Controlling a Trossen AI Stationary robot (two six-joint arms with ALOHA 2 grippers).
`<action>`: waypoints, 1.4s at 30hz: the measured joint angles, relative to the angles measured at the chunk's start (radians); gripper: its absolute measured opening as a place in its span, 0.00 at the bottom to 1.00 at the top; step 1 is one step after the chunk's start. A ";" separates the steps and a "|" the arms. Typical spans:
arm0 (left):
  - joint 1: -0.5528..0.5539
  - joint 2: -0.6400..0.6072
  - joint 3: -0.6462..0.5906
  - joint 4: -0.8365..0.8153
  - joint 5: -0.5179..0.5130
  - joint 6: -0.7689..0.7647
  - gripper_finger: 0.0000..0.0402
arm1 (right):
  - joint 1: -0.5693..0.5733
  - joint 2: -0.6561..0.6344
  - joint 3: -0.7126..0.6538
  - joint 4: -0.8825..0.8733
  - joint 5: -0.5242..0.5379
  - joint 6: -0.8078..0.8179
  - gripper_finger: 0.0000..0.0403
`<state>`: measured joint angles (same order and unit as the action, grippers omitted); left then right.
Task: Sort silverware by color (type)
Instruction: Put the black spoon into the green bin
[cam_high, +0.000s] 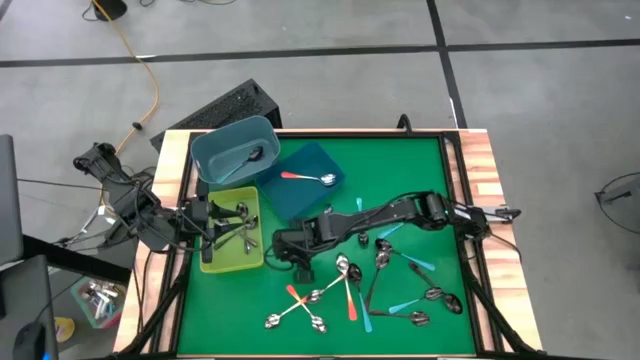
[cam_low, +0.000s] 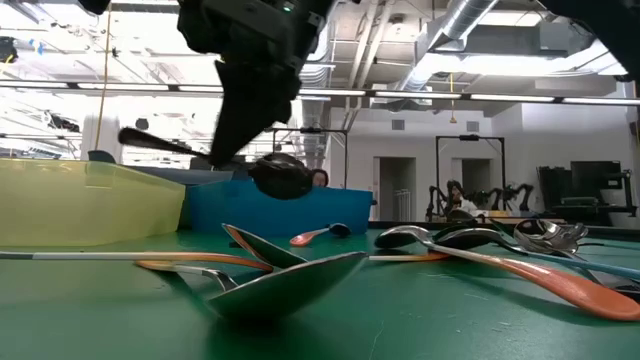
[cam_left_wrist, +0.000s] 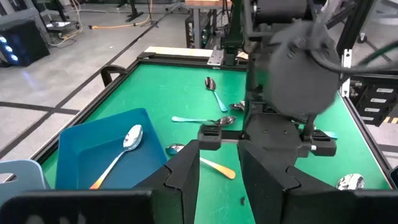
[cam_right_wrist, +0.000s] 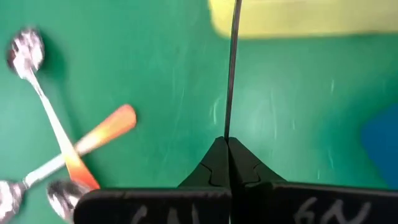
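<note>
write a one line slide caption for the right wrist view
Right gripper shut on a dark-handled spoon, its handle reaching toward the yellow bin over the green mat.

Three bins are sitting together at the desk's (cam_high: 400, 170) left rear: the rear bin (cam_high: 235, 148) is holding one spoon (cam_high: 245, 161), the flat tray (cam_high: 308, 180) just right of it is carrying another spoon (cam_high: 310, 178), and the front bin (cam_high: 232, 232), nearest the left edge, is holding several. The loose spoons (cam_high: 400, 285) are lying scattered and crossed over the front and right of the desk. The left claw (cam_high: 222, 228) is hanging over the front bin, while the right claw (cam_high: 297, 262) is pinching a thin dark spoon handle (cam_right_wrist: 232, 68) just right of that bin, above the desk.
</note>
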<state>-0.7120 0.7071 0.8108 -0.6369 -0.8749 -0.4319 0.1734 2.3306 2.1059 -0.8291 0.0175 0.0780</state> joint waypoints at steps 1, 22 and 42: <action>0.000 0.000 0.000 0.000 0.000 0.000 0.25 | -0.006 0.000 0.000 0.015 0.000 0.011 0.00; 0.000 0.000 0.000 0.000 -0.002 -0.010 0.25 | -0.121 0.000 0.001 0.266 -0.164 0.195 0.00; 0.000 0.000 0.000 -0.001 -0.003 -0.004 0.25 | -0.202 -0.002 0.002 0.448 -0.208 0.213 0.00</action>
<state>-0.7120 0.7067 0.8108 -0.6376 -0.8783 -0.4354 -0.0287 2.3291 2.1078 -0.3815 -0.1902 0.2909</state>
